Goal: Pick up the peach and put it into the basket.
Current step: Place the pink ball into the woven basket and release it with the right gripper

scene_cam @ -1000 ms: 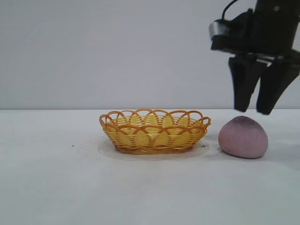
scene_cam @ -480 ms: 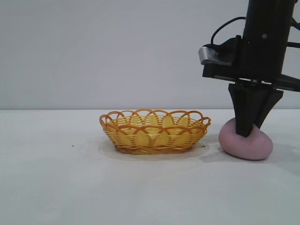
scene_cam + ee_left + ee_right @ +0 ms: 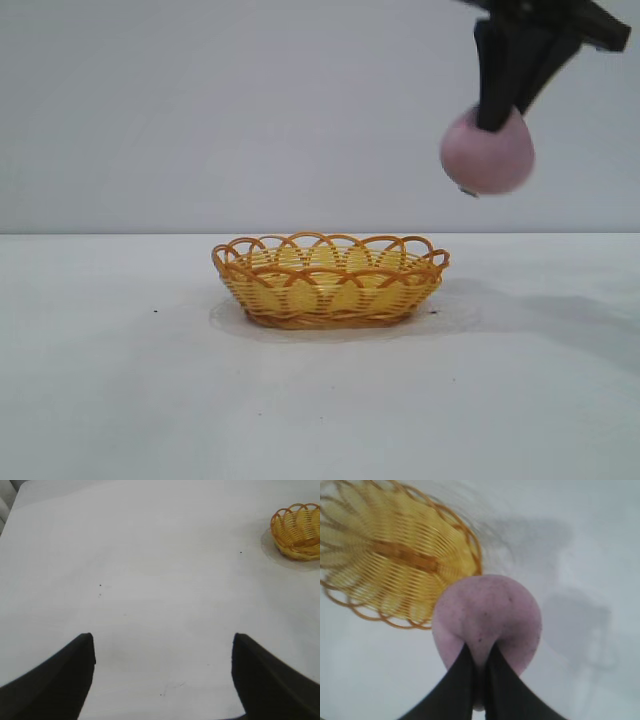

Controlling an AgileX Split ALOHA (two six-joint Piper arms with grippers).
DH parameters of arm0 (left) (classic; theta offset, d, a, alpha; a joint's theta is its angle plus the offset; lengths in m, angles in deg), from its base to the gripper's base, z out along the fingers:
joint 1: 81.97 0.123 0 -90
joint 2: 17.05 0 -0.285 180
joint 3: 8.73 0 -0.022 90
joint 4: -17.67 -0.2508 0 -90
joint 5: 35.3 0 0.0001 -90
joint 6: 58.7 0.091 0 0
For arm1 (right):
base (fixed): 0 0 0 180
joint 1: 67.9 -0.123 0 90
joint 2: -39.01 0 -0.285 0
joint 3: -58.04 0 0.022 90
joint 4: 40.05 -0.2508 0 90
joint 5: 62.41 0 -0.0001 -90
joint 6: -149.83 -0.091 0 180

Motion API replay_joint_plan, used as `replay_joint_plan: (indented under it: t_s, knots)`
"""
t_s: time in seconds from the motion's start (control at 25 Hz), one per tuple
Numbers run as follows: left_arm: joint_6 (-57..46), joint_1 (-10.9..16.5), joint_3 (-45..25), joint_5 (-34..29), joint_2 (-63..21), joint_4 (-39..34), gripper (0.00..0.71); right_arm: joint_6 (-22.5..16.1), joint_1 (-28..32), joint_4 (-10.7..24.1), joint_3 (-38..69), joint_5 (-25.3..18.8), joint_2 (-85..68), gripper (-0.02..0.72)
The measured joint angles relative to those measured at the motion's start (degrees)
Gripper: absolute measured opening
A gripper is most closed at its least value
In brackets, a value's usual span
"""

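The dull pinkish-purple peach (image 3: 488, 158) hangs in the air, well above the table and a little to the right of the basket's right end. My right gripper (image 3: 495, 122) comes down from above and is shut on it, pinching a fold of its soft top. In the right wrist view the two dark fingers press close together into the peach (image 3: 487, 615) at the gripper (image 3: 480, 652). The yellow woven basket (image 3: 330, 295) with its orange looped rim stands on the table, below and beside the peach (image 3: 365, 575). My left gripper (image 3: 162, 647) is open over bare table, far from the basket (image 3: 292, 532).
White tabletop (image 3: 120, 380) all around, with a plain wall behind. The peach and arm cast a faint shadow (image 3: 560, 310) to the basket's right. A few small dark specks (image 3: 100, 585) mark the surface.
The right gripper came down onto the peach on the table, shut on it, and has lifted it high and slightly leftward toward the basket. The basket has not moved.
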Motion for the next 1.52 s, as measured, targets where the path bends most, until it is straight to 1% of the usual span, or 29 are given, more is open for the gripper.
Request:
replay_joint_plan:
  t_s: [0.16, 0.32, 0.48, 0.52, 0.64, 0.68, 0.76, 0.92, 1.0, 1.08, 1.12, 1.2, 1.24, 1.32, 1.52]
  knots:
    - [0.00, 0.00, 0.00, 0.00, 0.00, 0.00, 0.534, 0.04, -3.45, -0.53, -0.87, 3.01, 2.79, 0.000]
    - [0.00, 0.00, 0.00, 0.00, 0.00, 0.00, 0.534, 0.04, -4.96, -0.77, -2.84, 3.61, 7.56, 0.000]
    - [0.00, 0.00, 0.00, 0.00, 0.00, 0.00, 0.534, 0.04, -5.17, -1.09, -5.22, 3.14, 12.25, 0.000]
    - [0.00, 0.00, 0.00, 0.00, 0.00, 0.00, 0.534, 0.04, -5.17, -1.09, -5.67, 2.56, 13.14, 0.057]
    - [0.00, 0.00, 0.00, 0.00, 0.00, 0.00, 0.534, 0.04, -5.17, -1.21, -6.73, 1.21, 15.21, 0.057]
    - [0.00, 0.00, 0.00, 0.00, 0.00, 0.00, 0.534, 0.04, -5.17, -1.21, -6.77, 1.19, 15.49, 0.107]
    - [0.00, 0.00, 0.00, 0.00, 0.00, 0.00, 0.534, 0.04, -5.17, -1.21, -6.87, 1.10, 15.74, 0.169]
    - [0.00, 0.00, 0.00, 0.00, 0.00, 0.00, 0.534, 0.04, -5.17, -1.21, -7.27, 0.92, 15.74, 0.332]
    - [0.00, 0.00, 0.00, 0.00, 0.00, 0.00, 0.534, 0.04, -5.17, -1.09, -7.27, 0.03, 15.62, 0.410]
    - [0.00, 0.00, 0.00, 0.00, 0.00, 0.00, 0.534, 0.04, -5.17, -0.15, -7.27, -0.96, 15.03, 0.462]
    - [0.00, 0.00, 0.00, 0.00, 0.00, 0.00, 0.534, 0.04, -5.17, 0.50, -7.37, -1.49, 14.52, 0.445]
    - [0.03, 0.00, 0.00, 0.00, 0.00, 0.00, 0.534, 0.04, -5.17, 2.75, -7.87, -2.31, 13.01, 0.445]
    - [0.03, 0.00, 0.00, 0.00, 0.00, 0.00, 0.534, 0.04, -5.07, 3.68, -7.98, -2.31, 12.28, 0.485]
    - [0.03, 0.00, 0.00, 0.00, 0.00, 0.00, 0.534, 0.04, -4.15, 5.19, -8.48, -3.03, 10.81, 0.471]
    - [0.03, 0.00, 0.00, 0.00, 0.00, 0.00, 0.534, 0.04, 2.71, 6.40, -9.34, -3.59, 8.52, 0.471]
